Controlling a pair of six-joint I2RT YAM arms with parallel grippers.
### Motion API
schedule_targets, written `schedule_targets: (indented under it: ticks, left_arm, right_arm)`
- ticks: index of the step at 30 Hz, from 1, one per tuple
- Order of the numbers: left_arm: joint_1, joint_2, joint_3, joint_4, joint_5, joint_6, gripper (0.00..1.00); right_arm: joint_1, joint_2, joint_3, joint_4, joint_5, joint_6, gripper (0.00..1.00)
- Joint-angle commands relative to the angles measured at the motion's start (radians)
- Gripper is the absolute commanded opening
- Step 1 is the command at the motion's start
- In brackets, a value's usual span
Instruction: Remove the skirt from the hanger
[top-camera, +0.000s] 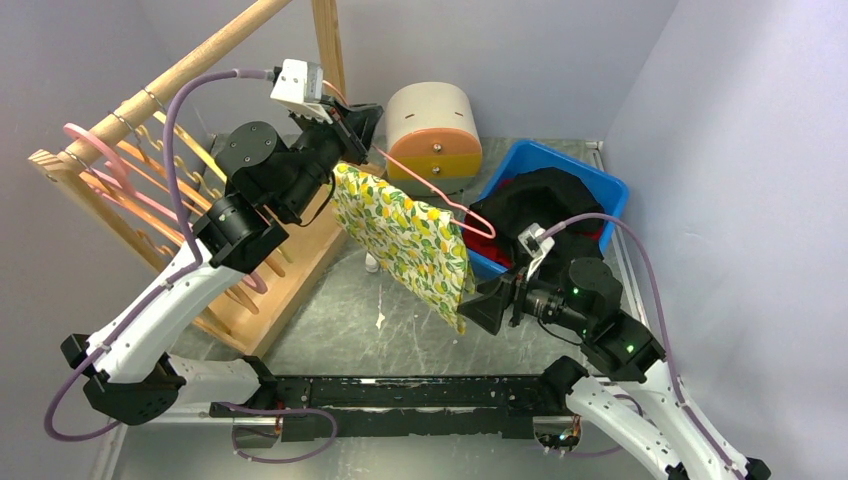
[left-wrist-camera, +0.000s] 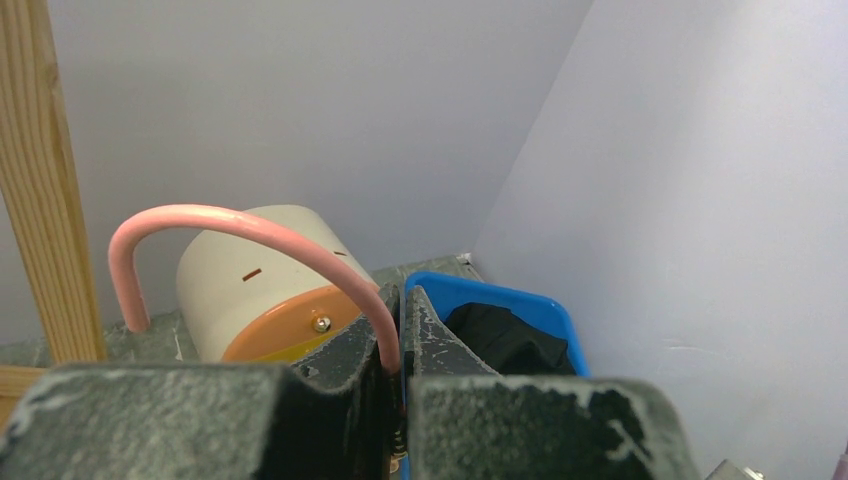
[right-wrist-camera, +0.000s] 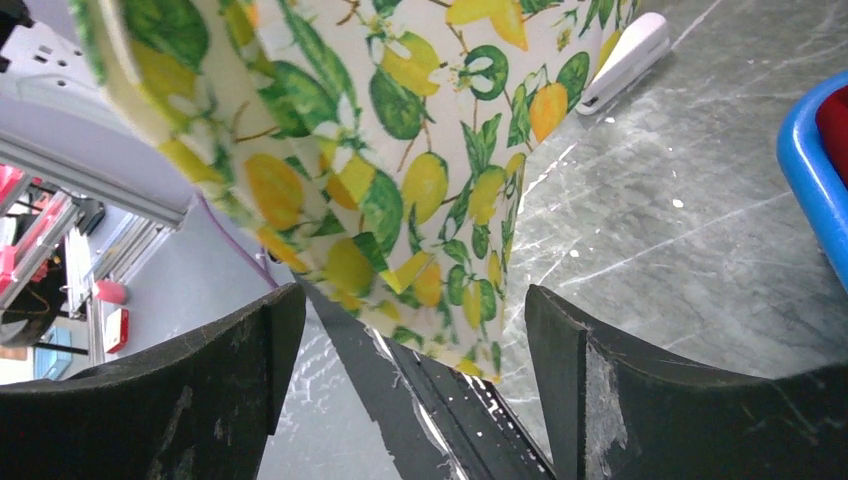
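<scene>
A lemon-print skirt (top-camera: 405, 240) hangs from a pink wire hanger (top-camera: 440, 197) held in the air over the table. My left gripper (top-camera: 357, 125) is shut on the hanger's neck; in the left wrist view the pink hook (left-wrist-camera: 235, 225) curves up out of the closed jaws of that gripper (left-wrist-camera: 398, 345). My right gripper (top-camera: 487, 310) is open, just right of the skirt's lower corner. In the right wrist view the skirt's hem (right-wrist-camera: 440, 250) hangs between the spread fingers (right-wrist-camera: 575, 365), not gripped.
A blue bin (top-camera: 590, 180) with dark clothes stands at the back right. A cream and orange drawer box (top-camera: 433, 128) is behind the skirt. A wooden rack (top-camera: 150, 190) with more pink hangers fills the left. A small white object (right-wrist-camera: 625, 55) lies on the table.
</scene>
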Motion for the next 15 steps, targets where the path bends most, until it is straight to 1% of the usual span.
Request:
schedule_targets:
  ticks: [1,5,10,12,15]
  left_arm:
    - [-0.002,-0.03,0.0,0.062,-0.024,0.003,0.07]
    - [-0.002,-0.032,-0.004,0.062,-0.024,0.003,0.07]
    - [-0.002,-0.031,0.005,0.061,-0.02,0.003,0.07]
    - [-0.002,-0.032,0.007,0.061,-0.023,0.003,0.07]
    - [-0.002,-0.036,0.0,0.07,-0.04,0.005,0.07]
  right_arm:
    - [-0.001,-0.031,0.034,-0.025,-0.041,-0.004,0.84]
    - [-0.001,-0.044,0.004,0.016,-0.096,0.005,0.85]
    - [-0.001,-0.01,-0.018,0.129,-0.07,0.013,0.84]
    - [-0.001,0.01,-0.03,0.175,-0.076,0.019,0.81]
    - [-0.001,0.033,-0.059,0.225,-0.109,0.034,0.73]
